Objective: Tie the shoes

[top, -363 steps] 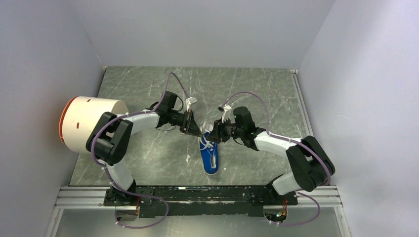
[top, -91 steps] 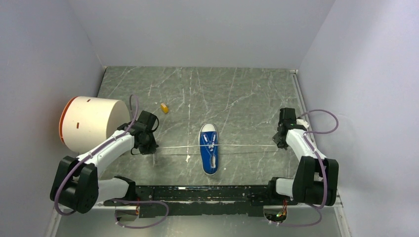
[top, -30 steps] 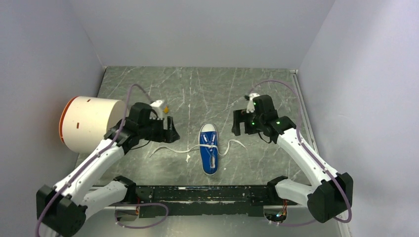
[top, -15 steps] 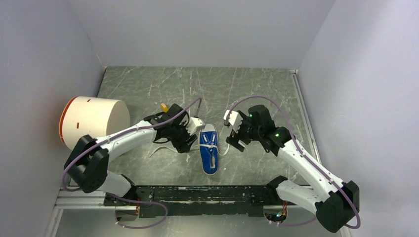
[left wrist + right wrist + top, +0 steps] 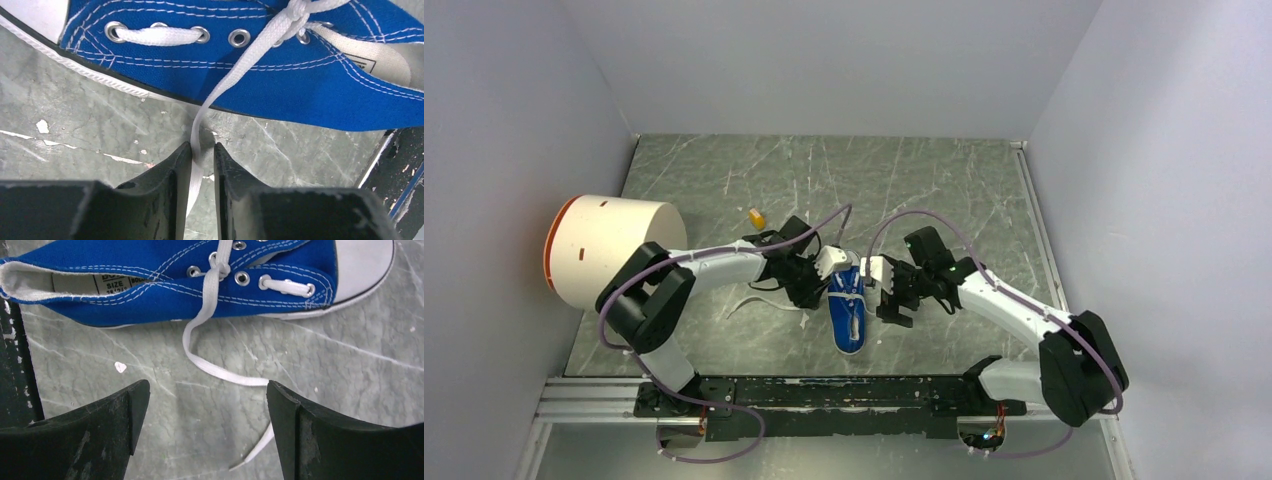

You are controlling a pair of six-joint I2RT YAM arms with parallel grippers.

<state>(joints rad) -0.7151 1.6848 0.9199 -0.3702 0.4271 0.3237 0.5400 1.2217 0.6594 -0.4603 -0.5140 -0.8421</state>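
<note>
Top camera high, looking down; wrist cameras close, opposite flanks; all share sneaker (image 5: 280, 90).

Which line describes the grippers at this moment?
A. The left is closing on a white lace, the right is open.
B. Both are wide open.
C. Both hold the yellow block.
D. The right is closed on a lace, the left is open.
A: the left gripper is closing on a white lace beside the blue sneaker, while the right gripper stands wide open over the other lace.

Blue sneaker (image 5: 848, 308) with white toe cap (image 5: 367, 260) and laces (image 5: 235, 70); grey-green, white-veined table (image 5: 904, 190); yellow block (image 5: 756, 215).
</note>
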